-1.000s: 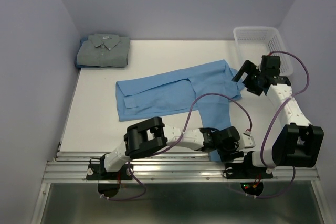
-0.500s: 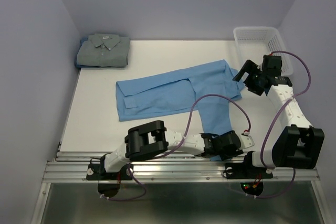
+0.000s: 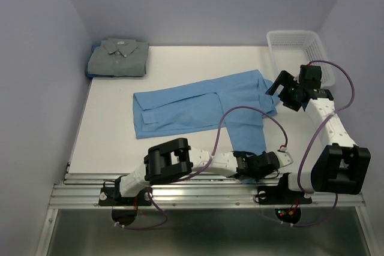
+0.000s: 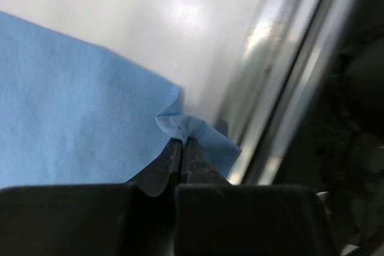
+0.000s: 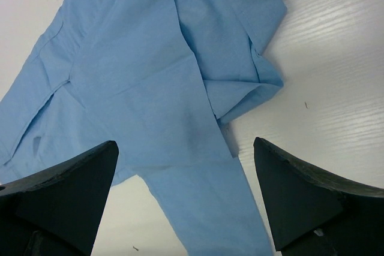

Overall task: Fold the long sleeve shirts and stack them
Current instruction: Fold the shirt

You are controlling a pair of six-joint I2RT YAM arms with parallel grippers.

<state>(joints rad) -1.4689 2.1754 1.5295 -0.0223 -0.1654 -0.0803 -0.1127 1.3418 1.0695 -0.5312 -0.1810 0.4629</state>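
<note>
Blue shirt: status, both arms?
Left gripper shut on blue shirt, pinching its near corner. Right gripper open over shirt's right end, holding nothing. Grey-green shirt folded, far left; nothing in the way.

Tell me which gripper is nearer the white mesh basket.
Right. The right gripper hangs open close beside the basket; the left gripper pinches the light blue shirt at the near table edge.

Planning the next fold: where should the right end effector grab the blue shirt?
I'd take the blue shirt by its doubled right corner, coming from above on the right: it lies flat at the free edge, below the open right end effector.
</note>
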